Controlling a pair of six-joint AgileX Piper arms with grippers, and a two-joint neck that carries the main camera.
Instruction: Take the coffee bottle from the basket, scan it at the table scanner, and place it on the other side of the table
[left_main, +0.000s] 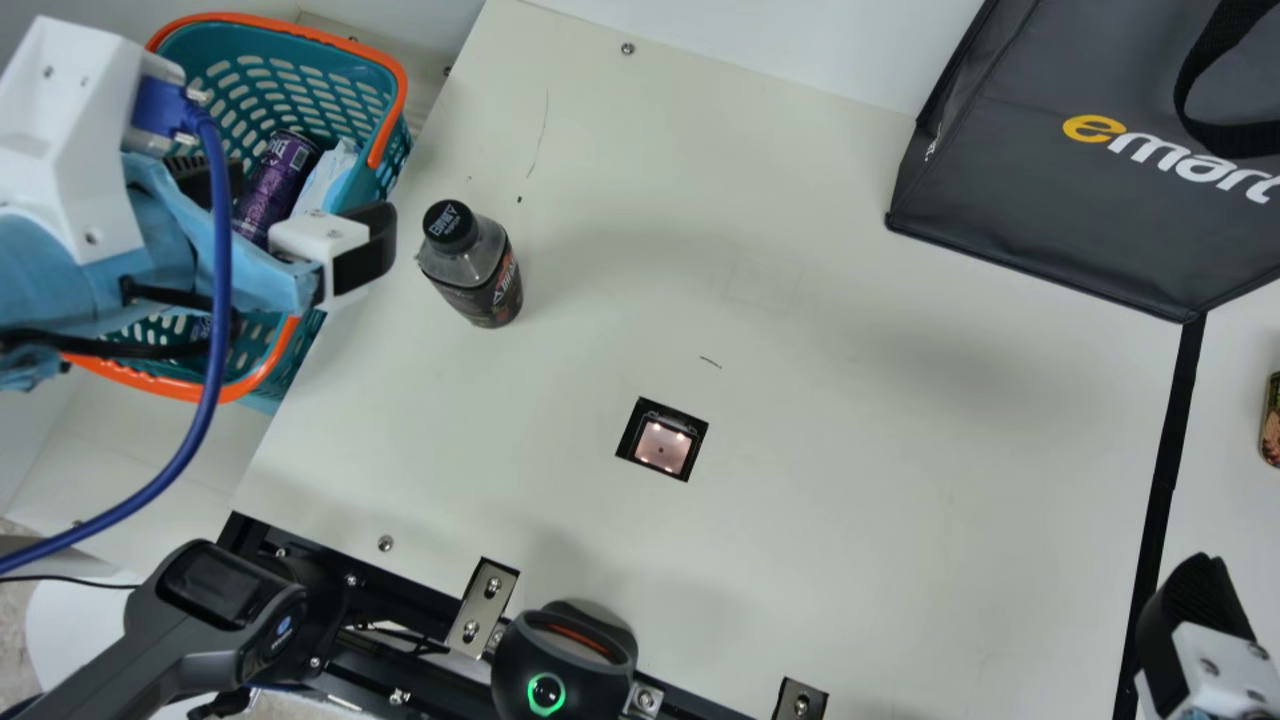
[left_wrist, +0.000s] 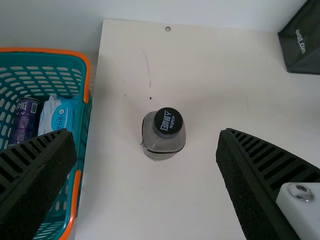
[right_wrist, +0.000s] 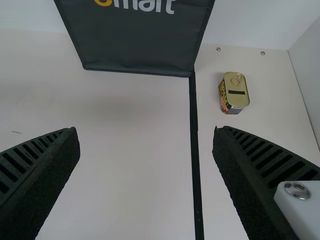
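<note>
Coffee bottle (left_main: 490, 285) stands upright on the counter (left_main: 850, 520) left of centre and above the middle of the frame in the main view, near the basket (left_main: 392, 105) but apart from it. That basket, teal with an orange rim, sits at the upper left beside the counter's edge; inside are a purple can (left_main: 278, 180) and a pale blue packet (left_main: 325, 180). The left gripper (left_main: 290, 212) is over the basket, its fingers wide apart. Just below the middle of the frame, the table scanner (left_main: 662, 443) is set into the counter with small lights glowing. A dark grey bag (left_main: 1050, 200) fills the upper right corner, and a black strip (left_main: 1165, 460) runs from it down to the bottom edge. A tin (left_main: 1273, 425) is cut off at the right edge. The right gripper (left_main: 1195, 605) is at the lower right. A round black device (left_main: 560, 665) with a green ring sits at the bottom edge, a dark handheld device (left_main: 225, 600) at the lower left.

In the left wrist view, the left gripper's fingers are spread, and the bottle's black cap (left_wrist: 168, 120) appears between them, touched by neither.

In the right wrist view, the right gripper's fingers are also apart, with nothing between them. The tin stands across the black strip from the scanner's side, near the bag.
</note>
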